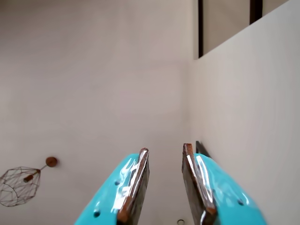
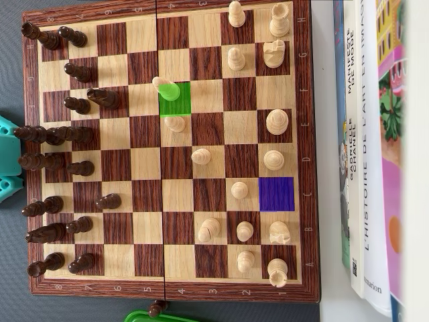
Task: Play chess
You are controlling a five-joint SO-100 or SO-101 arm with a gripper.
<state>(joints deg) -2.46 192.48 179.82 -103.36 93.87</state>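
**A:** Background first. Wrist view looks up at a pale ceiling and wall point(image 1: 243, 93), with a wire lamp point(image 1: 18, 186) at lower left. No board in that view. Overhead view has the wooden chessboard point(image 2: 167, 285) on a dark mat, with books point(image 2: 365, 168) stacked just beside its right edge.

**B:** And the piece in play?

**A:** I read it from the coloured squares. A green square point(image 2: 179, 106) sits in the upper middle of the board, with a light bishop standing at its upper left corner. A purple square point(image 2: 276, 194) at lower right is empty. My judgement: the move runs between those two squares. I can't say which way.

**B:** Claw?

**A:** The gripper point(image 1: 165, 150) is apart in the wrist view, turquoise fingers point(image 1: 123, 180) with dark pads and clear space between them, holding nothing. In the overhead view only a turquoise part of the arm point(image 2: 7, 161) shows at the left edge, behind the dark pieces point(image 2: 57, 134).

**B:** How do I do the pickup well?

**A:** My advice: the bishop stands upright, so come down from above and close low on its body, not its head. A light pawn point(image 2: 175, 123) stands just below the green square, so keep the fingers clear of it. Cross above the dark rows and lift straight up before travelling.
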